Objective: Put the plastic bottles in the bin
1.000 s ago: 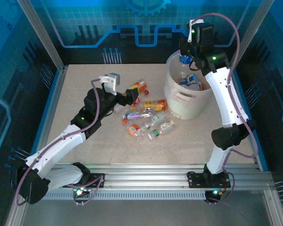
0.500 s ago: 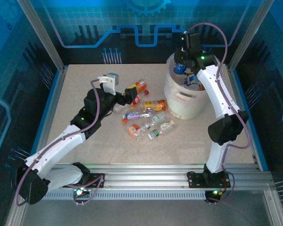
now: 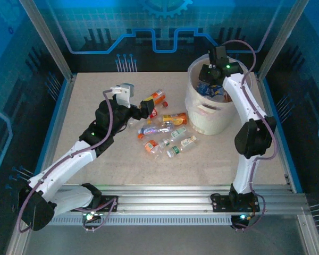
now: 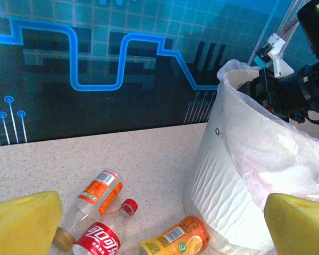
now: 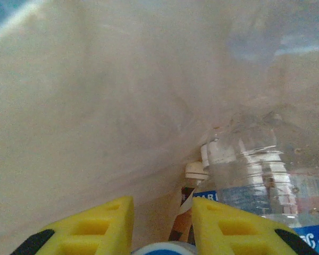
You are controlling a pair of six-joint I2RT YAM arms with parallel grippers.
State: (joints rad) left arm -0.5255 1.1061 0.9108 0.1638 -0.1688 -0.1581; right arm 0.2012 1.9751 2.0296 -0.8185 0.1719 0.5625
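The surface (image 3: 90, 101) carried the bin (image 3: 212, 114) toward its 2 o'clock corner. The right hand (image 5: 162, 218) was down inside the bin with its fingers nearly together, apparently clamped on a blue-capped bottle (image 5: 160, 248). The wrist view cropped that bottle, so the grip is judged, not confirmed. The left hand (image 3: 148, 109) hovered with fingers wide apart, holding nothing. The loose plastic bottles (image 3: 165, 132) lay clustered at 4 o'clock of the left hand, between it and the bin, making the left arm the nearer. Closest was the red-labelled bottle (image 4: 98, 239), lying flat in the left wrist view with its long axis from 7 to 1 o'clock and its cap at 1.
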